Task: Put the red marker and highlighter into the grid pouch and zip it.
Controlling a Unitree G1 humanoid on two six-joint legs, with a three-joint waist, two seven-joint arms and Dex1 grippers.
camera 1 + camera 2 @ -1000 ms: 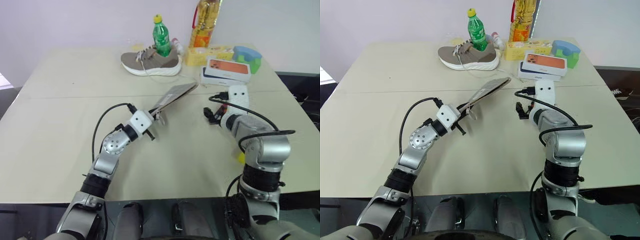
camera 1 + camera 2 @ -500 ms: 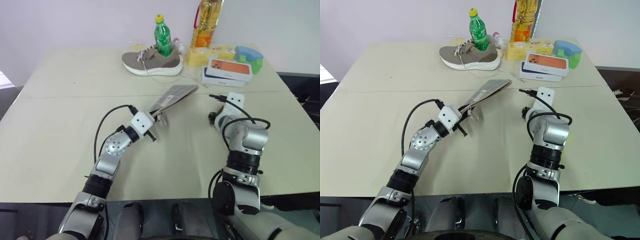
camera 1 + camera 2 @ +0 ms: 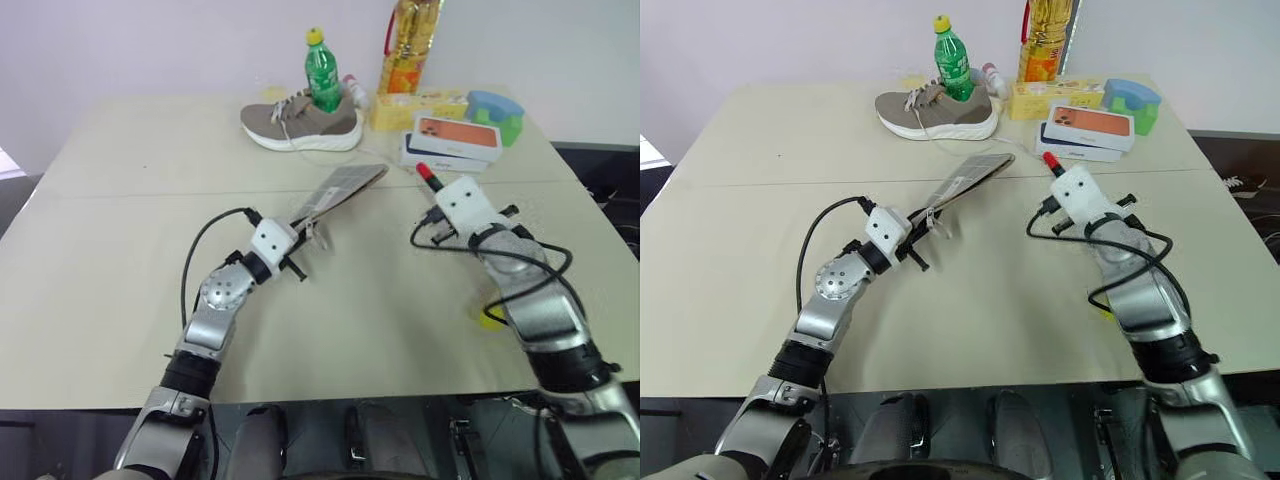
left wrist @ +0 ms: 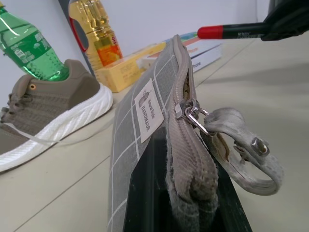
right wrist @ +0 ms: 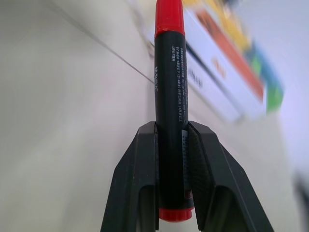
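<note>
The right gripper (image 5: 170, 169) is clamped on the red marker (image 5: 169, 87), its two fingers pinching the black barrel near the tail so that the red tip points away, toward the far side of the worktop (image 3: 120, 250). In the head views the marker's tip shows just beyond that gripper, near the phone boxes (image 3: 455, 140). The left gripper (image 4: 186, 212) is fully closed on the near end of the grid pouch (image 3: 340, 192), holding it up on edge, slanting away to the far right, with the zip and its cord pull (image 4: 241, 150) uppermost. From the left wrist view the zip looks open beyond the slider, though the far end is hard to read. The highlighter (image 3: 490, 320) seems to be the yellow thing lying on the worktop beside the right forearm, near the front edge.

The step in hand is loading the marker. Next, the marker must be carried left to the pouch mouth and aligned with the zip line; the opening must be wide enough first.
</note>
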